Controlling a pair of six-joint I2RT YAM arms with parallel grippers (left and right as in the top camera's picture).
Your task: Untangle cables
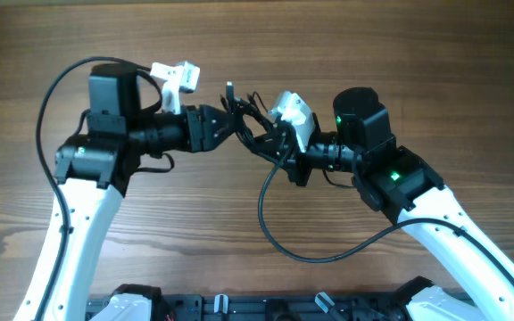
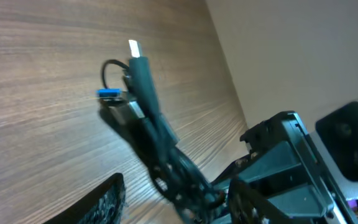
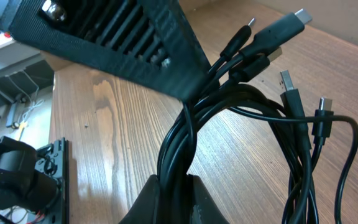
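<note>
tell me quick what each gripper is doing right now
left gripper: at the cables, half open, closing or not cannot be told
right gripper: shut on the cables

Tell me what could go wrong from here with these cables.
1. The right gripper is shut on several strands of the cables at once; pulling may tighten the tangle rather than loosen it.
2. Loose plug ends could snag in the loops.
3. The left gripper sits close; the two grippers might collide.
</note>
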